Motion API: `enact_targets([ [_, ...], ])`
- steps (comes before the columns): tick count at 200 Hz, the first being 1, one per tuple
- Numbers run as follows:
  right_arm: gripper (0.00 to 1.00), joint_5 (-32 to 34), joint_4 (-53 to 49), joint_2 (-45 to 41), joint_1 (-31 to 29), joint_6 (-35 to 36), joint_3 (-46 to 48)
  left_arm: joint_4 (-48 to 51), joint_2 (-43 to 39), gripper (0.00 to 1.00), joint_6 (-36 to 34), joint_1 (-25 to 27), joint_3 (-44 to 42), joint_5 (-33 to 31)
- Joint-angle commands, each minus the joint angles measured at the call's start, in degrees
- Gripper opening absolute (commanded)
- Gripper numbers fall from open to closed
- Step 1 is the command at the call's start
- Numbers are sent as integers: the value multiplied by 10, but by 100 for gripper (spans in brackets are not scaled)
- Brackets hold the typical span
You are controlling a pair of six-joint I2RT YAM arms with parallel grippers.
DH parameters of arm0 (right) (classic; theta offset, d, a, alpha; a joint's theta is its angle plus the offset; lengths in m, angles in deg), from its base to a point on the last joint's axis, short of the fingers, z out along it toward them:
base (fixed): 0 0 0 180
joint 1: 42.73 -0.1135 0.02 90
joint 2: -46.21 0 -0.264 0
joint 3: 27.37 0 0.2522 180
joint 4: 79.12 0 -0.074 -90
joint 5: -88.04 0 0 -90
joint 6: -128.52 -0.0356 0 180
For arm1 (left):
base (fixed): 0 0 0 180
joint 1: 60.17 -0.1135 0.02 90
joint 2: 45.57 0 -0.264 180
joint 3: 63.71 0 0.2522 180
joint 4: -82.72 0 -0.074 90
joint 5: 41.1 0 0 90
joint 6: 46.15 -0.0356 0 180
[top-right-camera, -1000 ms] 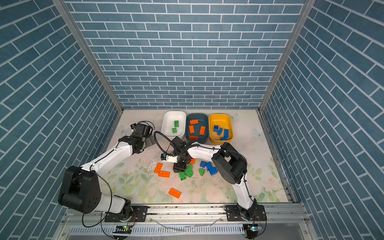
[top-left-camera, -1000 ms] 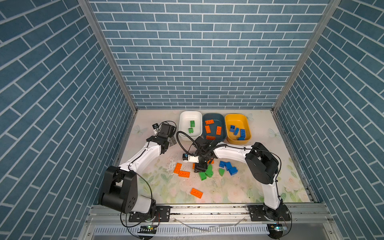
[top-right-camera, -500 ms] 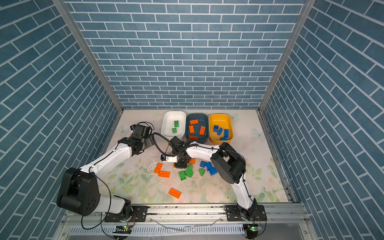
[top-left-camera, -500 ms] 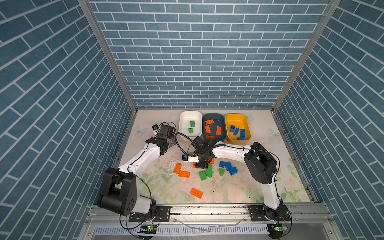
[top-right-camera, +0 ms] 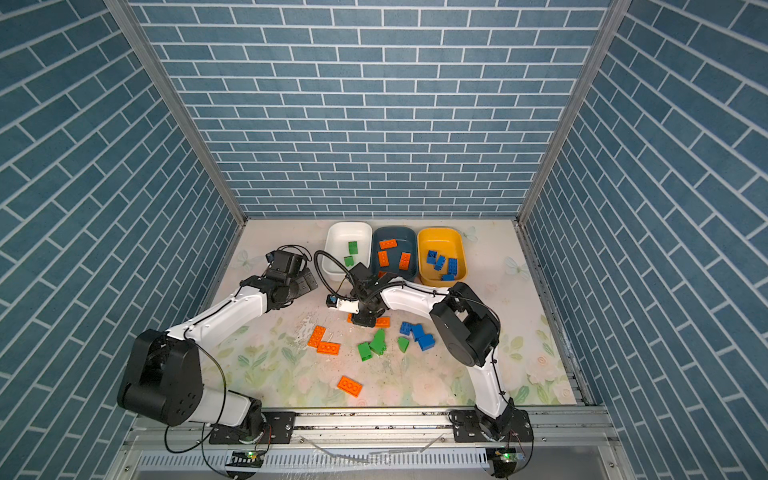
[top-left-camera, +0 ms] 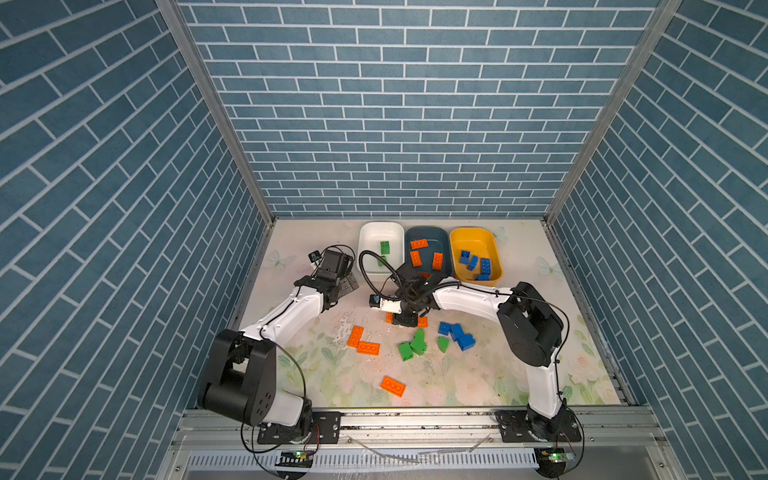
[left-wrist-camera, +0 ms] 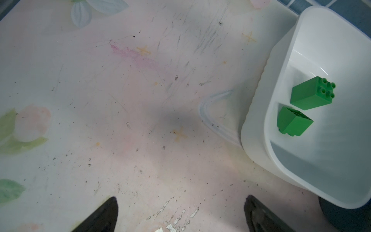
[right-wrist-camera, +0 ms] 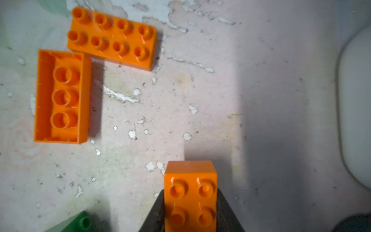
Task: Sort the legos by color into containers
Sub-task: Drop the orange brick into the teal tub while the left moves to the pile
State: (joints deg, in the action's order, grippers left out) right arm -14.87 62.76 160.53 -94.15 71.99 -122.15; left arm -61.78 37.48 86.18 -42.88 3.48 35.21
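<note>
Right end effector [top-left-camera: 405,319] grips an orange brick [right-wrist-camera: 190,192], apparently bound for the dark teal tub [top-left-camera: 427,230] holding other orange bricks [top-left-camera: 415,258]; left end effector [left-wrist-camera: 180,200] hangs wide open.

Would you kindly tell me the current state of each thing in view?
Left tool: open, empty.
Right tool: shut on an orange brick.
White tub: holds two green bricks.
Teal tub: holds orange bricks.
Yellow tub: holds blue bricks.
Loose bricks: lying on the table, unsorted.
</note>
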Motion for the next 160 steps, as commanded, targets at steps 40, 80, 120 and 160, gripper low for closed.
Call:
enact_targets([
  [40, 9, -95, 194, -140, 89, -170, 82, 0, 17, 99, 2, 35, 27, -3],
  [80, 8, -67, 308, -140, 154, -297, 87, -3, 31, 99, 5, 62, 32, 3],
  [120, 8, -12, 294, -85, 191, -379, 29, 21, 25, 99, 9, 62, 19, 19],
  [160, 10, 41, 166, 14, 209, -426, -101, 44, -6, 99, -3, 62, -17, 58],
])
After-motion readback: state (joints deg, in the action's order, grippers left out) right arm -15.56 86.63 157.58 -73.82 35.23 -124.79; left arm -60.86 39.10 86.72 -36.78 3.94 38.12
